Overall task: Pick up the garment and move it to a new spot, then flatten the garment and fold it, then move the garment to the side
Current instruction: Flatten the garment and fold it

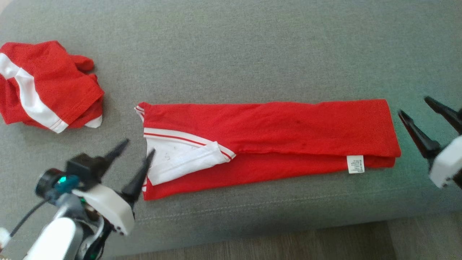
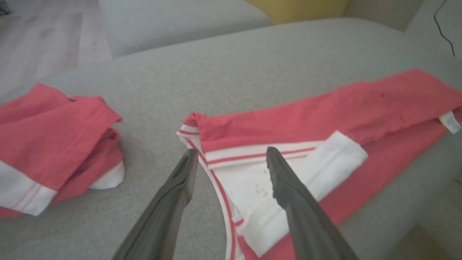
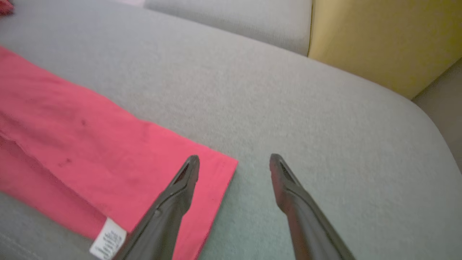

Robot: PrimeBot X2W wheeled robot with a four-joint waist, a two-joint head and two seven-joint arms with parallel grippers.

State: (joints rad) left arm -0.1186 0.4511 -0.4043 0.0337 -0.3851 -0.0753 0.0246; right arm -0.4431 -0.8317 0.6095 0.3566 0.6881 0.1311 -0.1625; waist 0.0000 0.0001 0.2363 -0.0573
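Far left on our grey sofa cushion (image 1: 231,47) sits a crumpled red-and-white top (image 1: 47,86). Our left gripper (image 1: 139,146), fingers spread, hovers at the white-trimmed end of the long folded red garment (image 1: 270,137) mid-cushion. Our right gripper (image 1: 414,105), also spread, sits just off the garment's label (image 1: 355,164) end. Its wrist view adds a yellow surface (image 3: 382,39) behind.

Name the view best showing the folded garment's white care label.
Head view: the small white care label shows whole at the right end of the long folded red garment. Right wrist view has it at the bottom edge; left wrist view, blurred at the right edge.
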